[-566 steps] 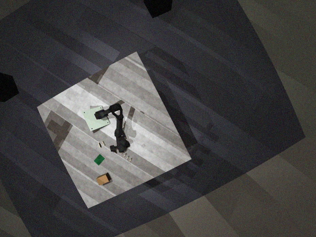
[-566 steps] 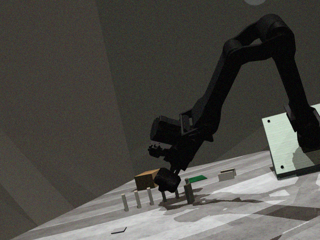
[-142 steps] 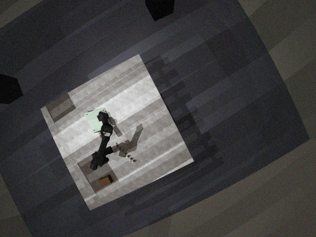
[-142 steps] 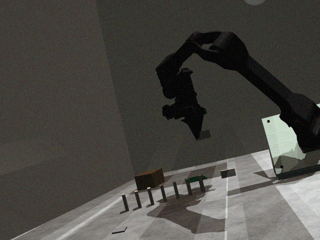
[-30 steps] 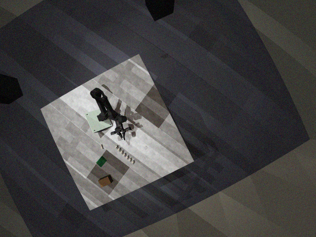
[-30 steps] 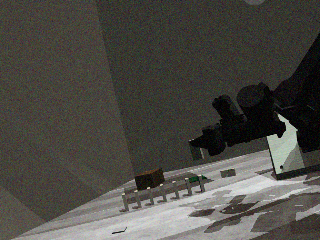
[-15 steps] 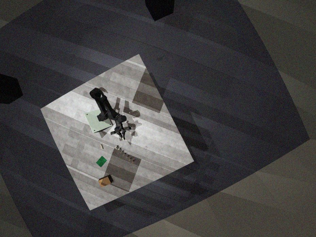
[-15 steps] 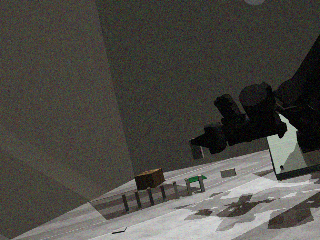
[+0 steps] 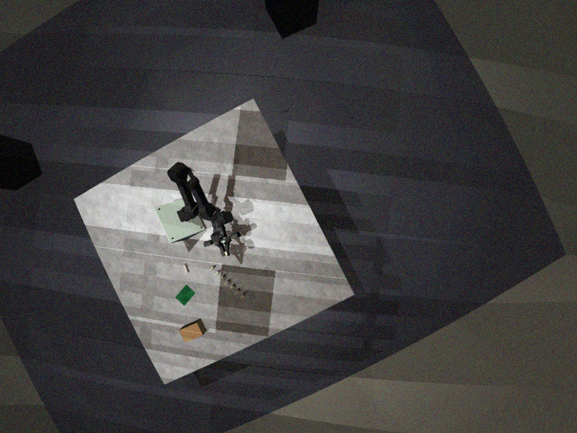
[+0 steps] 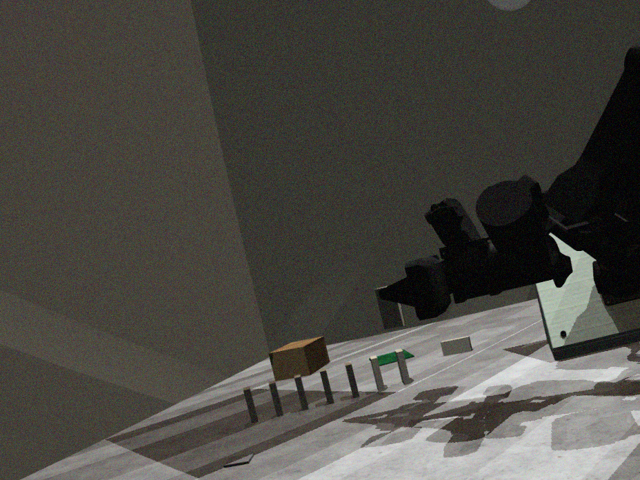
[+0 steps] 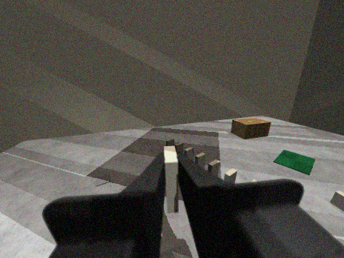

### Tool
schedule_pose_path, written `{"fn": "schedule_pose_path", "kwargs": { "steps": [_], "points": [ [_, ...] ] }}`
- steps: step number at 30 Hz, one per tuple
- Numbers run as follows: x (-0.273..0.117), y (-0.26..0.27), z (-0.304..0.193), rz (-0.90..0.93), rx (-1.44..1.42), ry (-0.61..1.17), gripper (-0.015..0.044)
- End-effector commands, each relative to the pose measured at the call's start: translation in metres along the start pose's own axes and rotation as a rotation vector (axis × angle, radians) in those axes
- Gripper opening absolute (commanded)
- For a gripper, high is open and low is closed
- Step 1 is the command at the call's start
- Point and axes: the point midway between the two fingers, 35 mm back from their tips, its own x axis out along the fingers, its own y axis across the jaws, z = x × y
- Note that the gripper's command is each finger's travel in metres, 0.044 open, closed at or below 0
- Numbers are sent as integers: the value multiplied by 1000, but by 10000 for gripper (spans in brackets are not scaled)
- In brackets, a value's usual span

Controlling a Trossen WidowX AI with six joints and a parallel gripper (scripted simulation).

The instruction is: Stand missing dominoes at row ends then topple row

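Note:
My gripper (image 9: 226,253) (image 10: 381,293) (image 11: 170,156) is shut on a pale domino (image 10: 389,312) (image 11: 171,185), held near its top end, roughly upright and raised above the table. In the top view it is up and to the right of the row's arm-side end. Several dominoes stand in an evenly spaced row; the arm-side end domino (image 9: 212,267) (image 10: 402,367) and the far end domino (image 9: 244,293) (image 10: 250,405) are upright. Another domino (image 9: 186,268) (image 10: 456,345) (image 11: 339,200) lies on its side, apart from the row. Fingers partly hide the row in the wrist view.
A green square (image 9: 184,295) (image 10: 388,358) (image 11: 295,161) lies flat beyond the lying domino. An orange-brown box (image 9: 191,331) (image 10: 294,362) (image 11: 250,129) stands farther out. A pale green plate (image 9: 170,226) (image 10: 555,310) is by the arm's base. A small thin flat piece (image 10: 239,461) lies on the row's other side.

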Motion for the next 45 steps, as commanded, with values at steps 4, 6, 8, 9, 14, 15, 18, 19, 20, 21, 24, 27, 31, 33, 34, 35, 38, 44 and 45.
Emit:
{"fn": "schedule_pose_path", "kwargs": {
  "steps": [4, 6, 8, 9, 14, 15, 18, 19, 20, 21, 24, 27, 31, 33, 34, 35, 38, 44, 45],
  "points": [
    [4, 1, -13, -9, -17, 0, 28],
    [5, 1, -17, -9, -24, 2, 28],
    [6, 1, -20, -10, -31, 3, 28],
    [6, 1, -22, -10, -30, 3, 28],
    [8, 2, -32, -10, -26, 4, 28],
    [8, 2, -33, -10, -25, 4, 28],
    [8, 2, -39, -10, -23, 5, 28],
    [9, 2, -41, -10, -22, 5, 28],
    [9, 2, -43, -10, -21, 5, 28],
    [9, 2, -45, -10, -21, 5, 28],
    [9, 2, -51, -10, -18, 5, 28],
    [9, 2, -56, -10, -16, 5, 28],
    [9, 1, -64, -10, -13, 6, 28],
    [8, 1, -68, -10, -12, 6, 28],
    [8, 0, -70, -9, -12, 6, 28],
    [8, 0, -72, -9, -11, 6, 28],
    [7, -1, -77, -9, -9, 5, 28],
    [5, -3, -88, -8, -5, 5, 28],
    [5, -4, -90, -7, -5, 5, 28]
  ]
}}
